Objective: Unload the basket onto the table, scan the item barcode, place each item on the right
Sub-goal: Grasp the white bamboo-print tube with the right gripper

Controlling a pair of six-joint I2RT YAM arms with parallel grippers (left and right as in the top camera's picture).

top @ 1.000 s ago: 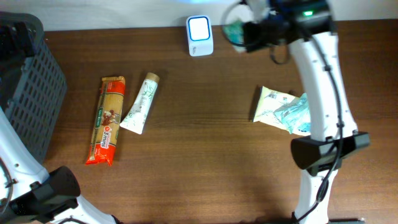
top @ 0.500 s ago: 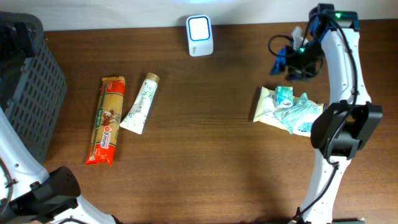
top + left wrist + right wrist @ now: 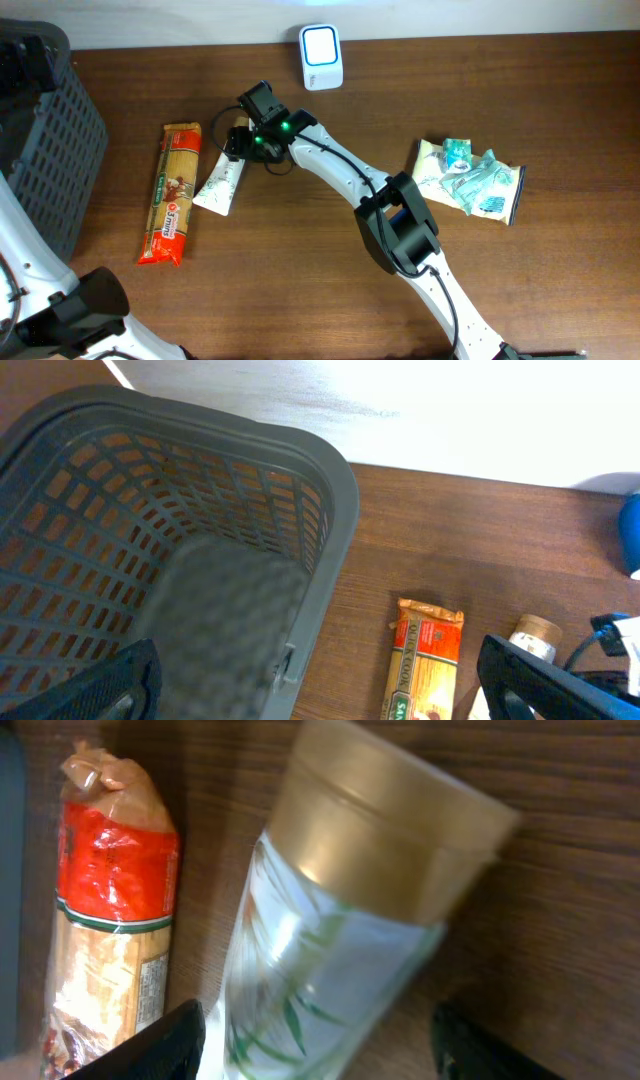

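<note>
We are hovering the right gripper (image 3: 325, 1042), jaws spread, over the tube (image 3: 310, 970), judging it light, squashy, slick: best pinched near the cap (image 3: 390, 830).

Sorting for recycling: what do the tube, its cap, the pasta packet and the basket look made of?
Tube: likely soft plastic, glossy, with printed leaves.
Cap: probably hard plastic, satin gold sheen.
Pasta packet: thin printed film, crinkled at its gathered end.
Basket: moulded grey plastic, matte, lattice walls.

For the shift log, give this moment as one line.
right gripper: open over tube | left gripper: open near basket | tube: on table, ungripped
</note>
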